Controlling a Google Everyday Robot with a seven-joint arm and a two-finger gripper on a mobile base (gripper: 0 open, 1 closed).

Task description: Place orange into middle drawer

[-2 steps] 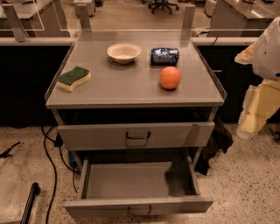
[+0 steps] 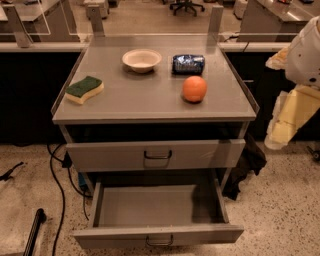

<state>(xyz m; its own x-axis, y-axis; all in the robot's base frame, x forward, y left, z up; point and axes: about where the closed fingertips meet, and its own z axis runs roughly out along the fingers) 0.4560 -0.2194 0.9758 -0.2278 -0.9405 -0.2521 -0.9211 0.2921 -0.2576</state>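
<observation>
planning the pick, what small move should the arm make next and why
Probably raise the gripper and swing it left over the orange. The gripper hangs off to the right, above the cabinet top, the orange sits there untouched, and the middle drawer is already open.

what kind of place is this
Probably an office or lab workspace: a grey metal drawer cabinet stands on a speckled floor, with desks behind glass partitions and the base of a rolling office chair at the back. The robot's end effector hangs at the right, beside the cabinet.
</observation>
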